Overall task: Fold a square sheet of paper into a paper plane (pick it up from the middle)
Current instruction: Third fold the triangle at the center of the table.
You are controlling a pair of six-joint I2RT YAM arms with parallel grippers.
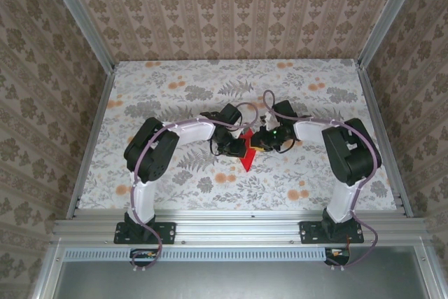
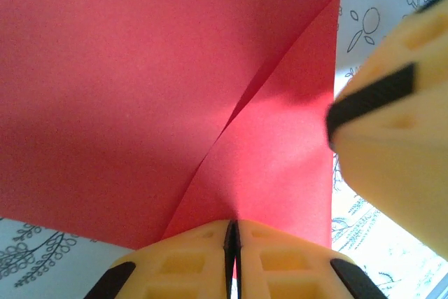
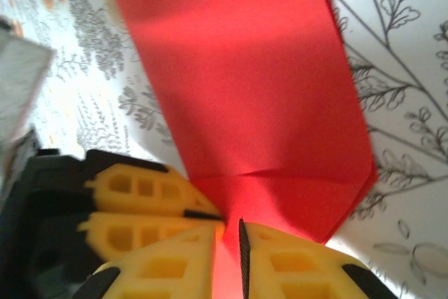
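— How does the left gripper [image 2: 232, 234] stand?
— Its yellow jaws are pressed together, pinching the edge of the thin, bright red paper sheet [image 2: 140, 89]. The sheet spreads toward 12 o'clock, with a diagonal fold running up to 1 o'clock.
— And the right gripper [image 3: 229, 236]?
— Its jaws are a slit apart, with red paper showing in the slit. The sheet runs away to 12 o'clock, with a cross crease just past the fingertips. The left gripper's fingers [image 3: 140, 197] touch the paper at 9 o'clock.
— Where is the paper overall?
— Seen from above, it is over the middle of the grey-and-orange floral table cover [image 1: 175, 89], between both grippers, its red tip pointing to 6 o'clock.
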